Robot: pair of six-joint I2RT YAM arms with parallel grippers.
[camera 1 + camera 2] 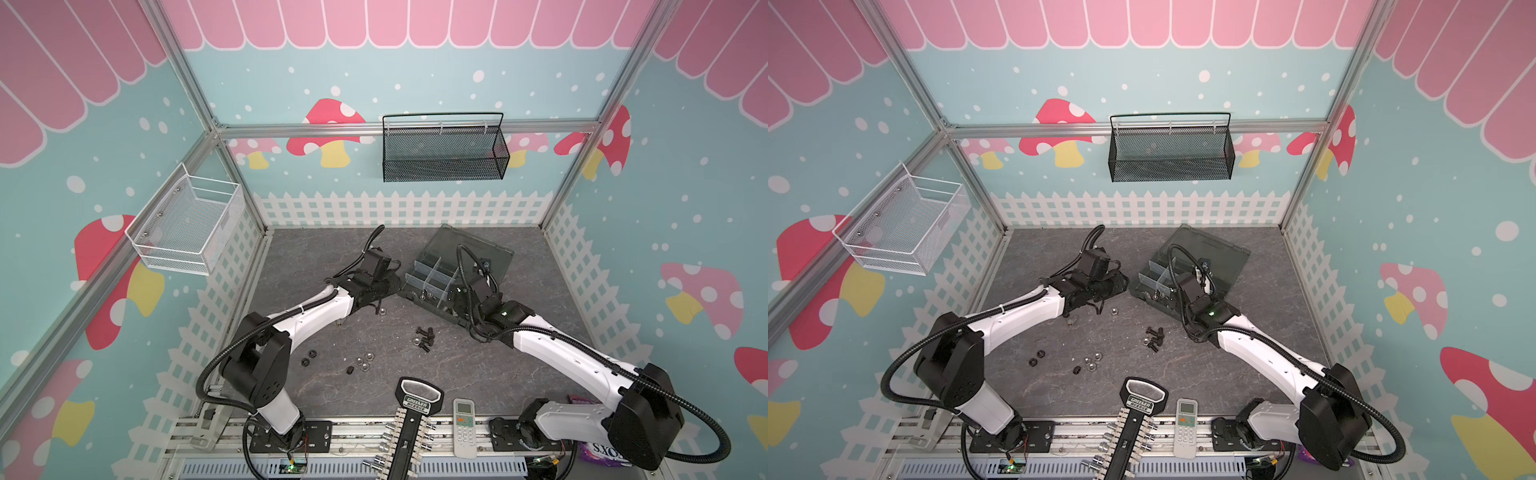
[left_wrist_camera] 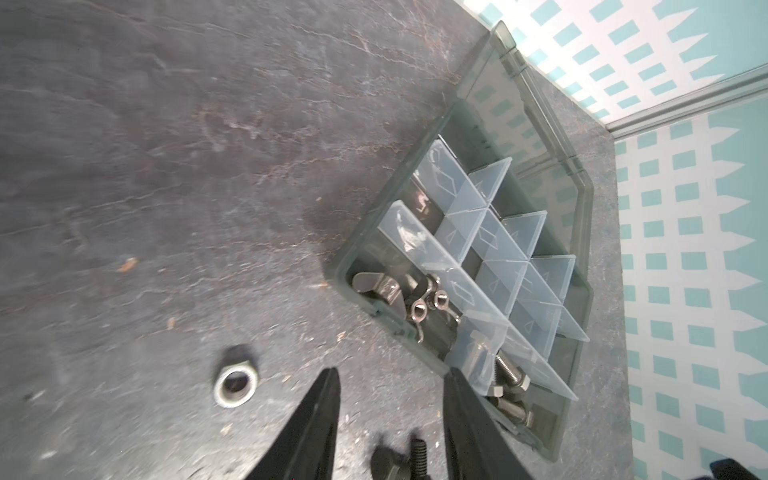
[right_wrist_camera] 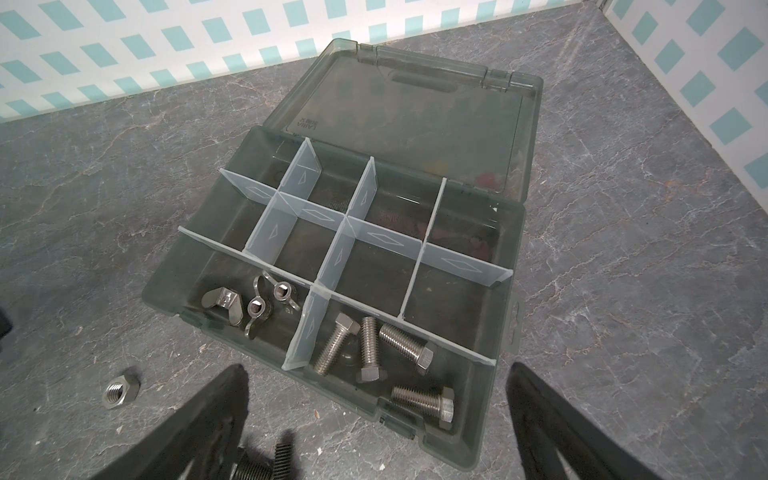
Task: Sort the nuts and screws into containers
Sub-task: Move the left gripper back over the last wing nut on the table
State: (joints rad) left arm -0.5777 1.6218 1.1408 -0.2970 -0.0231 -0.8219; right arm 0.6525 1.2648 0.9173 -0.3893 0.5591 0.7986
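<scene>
Silver wing nuts (image 3: 253,305), 3 of them, sit in the lower-left compartment of the dark grey translucent organiser box (image 3: 457,299) in the right wrist view. To their right, 4 silver hex-head screws (image 3: 370,349) share the next compartment.

A silver hex nut (image 2: 235,382) lies loose on the grey marbled table (image 2: 166,166), lower left of the left wrist view. It is just beside the left gripper (image 2: 390,372), whose jaws are parted and empty. The right gripper (image 3: 376,369) is spread wide near the box's front edge and holds nothing.

That nut is still to be sorted:
- Straddle its flats and close firmly.
- Lift it clear of the box wall.
- Release it low among the wing nuts so it cannot hop a divider.

Black round-head screws (image 1: 426,336), at the centre of a top view, belong in a separate compartment.
</scene>
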